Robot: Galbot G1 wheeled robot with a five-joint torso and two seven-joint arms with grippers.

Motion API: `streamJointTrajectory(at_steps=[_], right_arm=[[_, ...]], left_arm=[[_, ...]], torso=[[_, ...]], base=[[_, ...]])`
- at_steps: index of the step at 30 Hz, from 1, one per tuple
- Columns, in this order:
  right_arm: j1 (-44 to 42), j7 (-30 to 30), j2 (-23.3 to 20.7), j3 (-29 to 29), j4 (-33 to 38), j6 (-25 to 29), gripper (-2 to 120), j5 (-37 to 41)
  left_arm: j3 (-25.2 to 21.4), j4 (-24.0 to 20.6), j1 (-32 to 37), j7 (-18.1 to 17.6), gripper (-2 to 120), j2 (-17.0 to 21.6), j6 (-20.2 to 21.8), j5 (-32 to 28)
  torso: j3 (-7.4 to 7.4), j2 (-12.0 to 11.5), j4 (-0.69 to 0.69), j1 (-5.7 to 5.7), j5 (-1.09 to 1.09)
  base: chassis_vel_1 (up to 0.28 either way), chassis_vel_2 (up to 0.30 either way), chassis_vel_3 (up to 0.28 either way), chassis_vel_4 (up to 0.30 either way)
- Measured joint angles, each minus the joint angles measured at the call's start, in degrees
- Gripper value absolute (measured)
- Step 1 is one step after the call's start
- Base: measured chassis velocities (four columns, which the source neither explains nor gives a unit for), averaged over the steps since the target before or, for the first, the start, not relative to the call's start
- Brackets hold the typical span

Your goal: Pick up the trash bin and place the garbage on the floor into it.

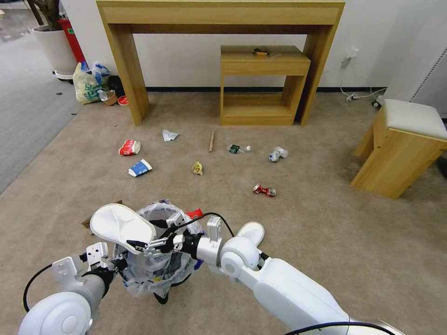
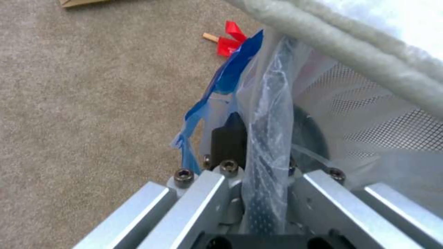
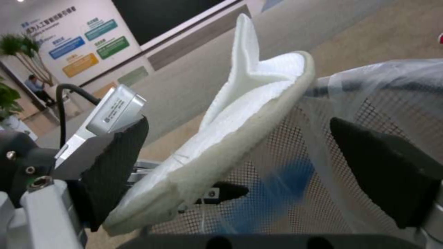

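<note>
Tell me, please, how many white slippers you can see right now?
2. One slipper lies across the rim of the trash bin, at the open right gripper; the other slipper lies on the floor just beyond the right arm. More may be hidden.

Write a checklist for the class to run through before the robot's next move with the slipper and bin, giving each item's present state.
1. Left gripper holds the trash bin: ok, jaws shut on its rim and liner.
2. White slipper inside the bin: not ok, it lies tilted across the rim.
3. Right gripper clear of that slipper: cannot tell; its jaws stand open on either side of it.
4. Bin lifted off the floor: cannot tell.
5. Floor free of garbage: not ok; a second slipper, a crushed can and a red cup lie there.
</note>
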Motion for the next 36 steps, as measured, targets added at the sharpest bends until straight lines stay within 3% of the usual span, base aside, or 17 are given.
streamJointTrajectory(at_steps=[5, 9, 21, 36], right_arm=[[-0.2, 0.5, 0.0, 0.0, -0.1, -0.2, 98, 0.0], [-0.5, 1.3, 0.0, 0.2, -0.2, -0.7, 84, -0.2], [-0.9, 1.7, 0.5, -0.1, -1.1, -0.9, 79, -1.3], [-1.2, 2.5, 0.7, -0.2, -1.6, -0.9, 25, -1.7]], left_arm=[[0.3, 0.0, 0.1, 0.0, 0, 0.0, 0.0, 0.2], [-0.1, 0.0, -0.2, 0.0, 0, 0.0, 0.0, 0.2], [-1.2, -0.6, -0.6, 0.2, 0, 0.4, 0.0, -0.3], [-0.8, -0.3, -0.8, 0.3, 0, 0.2, 0.0, 0.0]], torso=[[0.0, 0.0, 0.0, 0.0, 0.0], [0.0, 0.0, 0.0, 0.0, 0.0], [0.0, 0.0, 0.0, 0.0, 0.0], [0.0, 0.0, 0.0, 0.0, 0.0]], base=[[0.0, 0.0, 0.0, 0.0], [0.0, 0.0, 0.0, 0.0], [0.0, 0.0, 0.0, 0.0], [0.0, 0.0, 0.0, 0.0]])
